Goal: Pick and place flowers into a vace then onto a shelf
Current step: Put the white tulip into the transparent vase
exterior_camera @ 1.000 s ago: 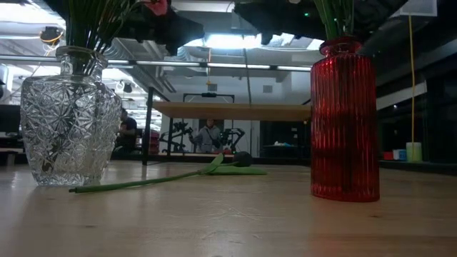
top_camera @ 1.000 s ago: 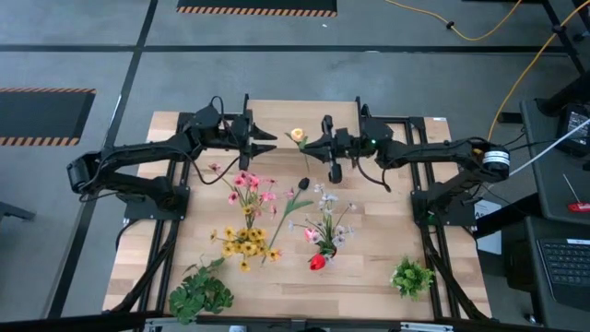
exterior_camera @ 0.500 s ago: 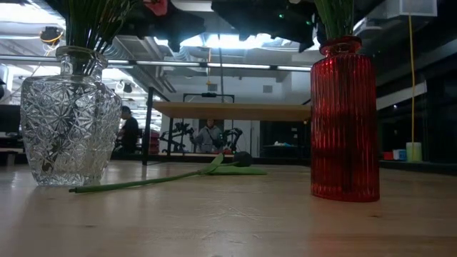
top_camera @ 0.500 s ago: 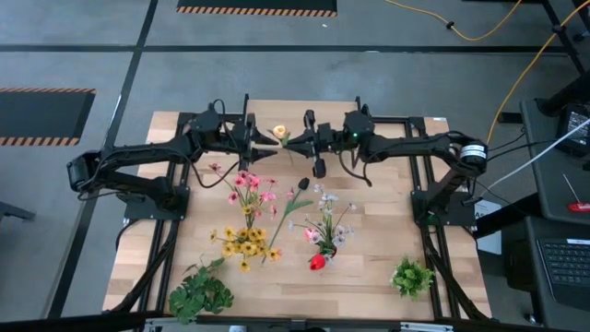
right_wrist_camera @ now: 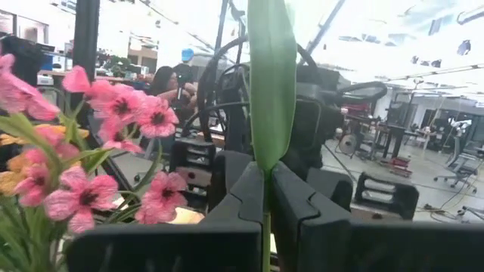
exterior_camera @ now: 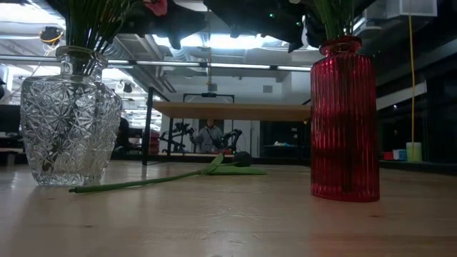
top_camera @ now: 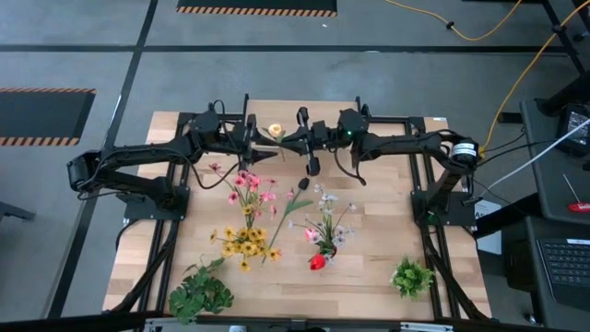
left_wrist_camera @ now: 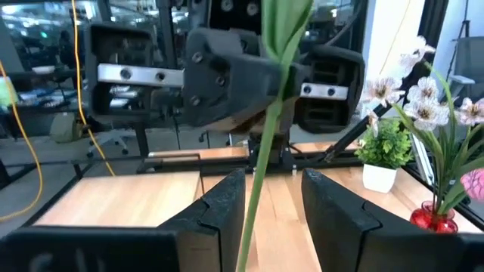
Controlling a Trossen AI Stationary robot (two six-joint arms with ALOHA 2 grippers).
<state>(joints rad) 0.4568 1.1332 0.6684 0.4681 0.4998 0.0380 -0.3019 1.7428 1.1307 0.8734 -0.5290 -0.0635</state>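
Over the shelf (top_camera: 383, 124) at the table's far end, the high view has both arms meeting: the right gripper (top_camera: 284, 139) holds a yellow flower (top_camera: 274, 131) and the left gripper (top_camera: 261, 138) sits right against it. Nearer than the shelf stand two full vases, with a loose dark flower (top_camera: 293, 199) lying between them.

Low view catches the clear vase (exterior_camera: 69, 118), the red vase (exterior_camera: 345, 120) and that loose stem flat on the wood.

Left wrist view shows what the others don't: its fingers (left_wrist_camera: 219, 211) are about half apart with the stem between them, not pinching yet.

Right wrist view: jaws clamped tight on the stem just under a leaf.

I'd say that stem is light, thin and bendy, so grab low on the bare stalk, never the bloom.
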